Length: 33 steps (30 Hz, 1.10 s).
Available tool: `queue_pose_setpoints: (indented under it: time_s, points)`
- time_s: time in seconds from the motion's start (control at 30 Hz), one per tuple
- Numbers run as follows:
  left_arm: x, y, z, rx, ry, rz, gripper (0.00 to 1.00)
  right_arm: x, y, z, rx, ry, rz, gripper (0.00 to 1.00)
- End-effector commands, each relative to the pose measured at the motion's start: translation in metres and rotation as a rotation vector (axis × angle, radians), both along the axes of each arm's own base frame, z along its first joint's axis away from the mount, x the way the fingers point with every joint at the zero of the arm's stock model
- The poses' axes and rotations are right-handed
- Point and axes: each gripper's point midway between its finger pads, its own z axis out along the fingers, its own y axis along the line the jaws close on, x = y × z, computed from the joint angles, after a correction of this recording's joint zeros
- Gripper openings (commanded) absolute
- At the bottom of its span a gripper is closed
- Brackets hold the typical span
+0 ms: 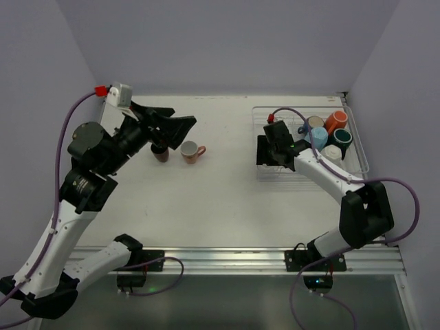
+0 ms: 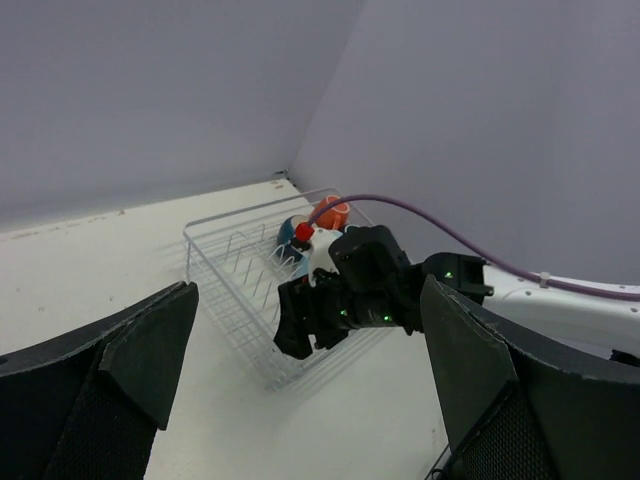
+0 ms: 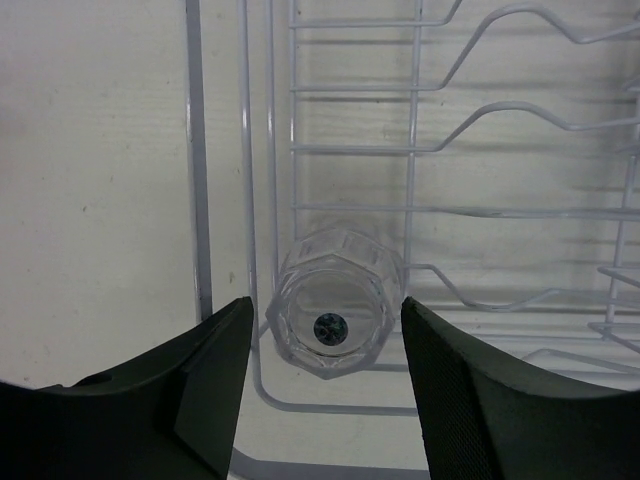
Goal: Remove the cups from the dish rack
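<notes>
The white wire dish rack (image 1: 359, 159) stands at the right. In its far end are an orange cup (image 1: 336, 121), a dark teal cup (image 1: 342, 139), a light blue cup (image 1: 320, 135) and a white cup (image 1: 332, 152). My right gripper (image 1: 269, 150) hangs open over the rack's left end. In the right wrist view it (image 3: 325, 310) straddles a clear glass tumbler (image 3: 328, 285) standing in the rack's corner (image 3: 350, 148), fingers apart from it. A salmon-pink cup (image 1: 192, 152) and a dark cup (image 1: 161, 154) stand on the table. My left gripper (image 1: 175, 124) is open and empty high above the table.
The left wrist view looks across the table at the rack (image 2: 225, 270), the orange cup (image 2: 333, 212) and my right gripper (image 2: 340, 305). Grey walls close in the back and both sides. Purple cables trail from both arms.
</notes>
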Motion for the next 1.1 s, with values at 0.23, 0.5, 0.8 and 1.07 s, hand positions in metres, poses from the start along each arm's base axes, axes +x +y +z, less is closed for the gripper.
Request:
queue_pose_setpoints:
  time_s: [0.23, 0.5, 0.8, 1.07]
  points:
    - [0.003, 0.006, -0.010, -0.045, 0.052, 0.043, 1.00, 0.006, 0.009, -0.008, -0.075, 0.037, 0.004, 0.65]
    - [0.003, 0.001, -0.011, -0.054, 0.054, 0.019, 1.00, 0.013, 0.003, -0.015, -0.119, 0.027, -0.007, 0.62]
    - [0.007, -0.010, -0.033, -0.020, 0.054, -0.028, 1.00, 0.024, 0.004, 0.044, -0.042, -0.162, -0.030, 0.30]
    - [-0.003, -0.044, -0.090, -0.065, 0.149, -0.236, 1.00, 0.002, 0.009, 0.135, 0.214, -0.452, -0.018, 0.28]
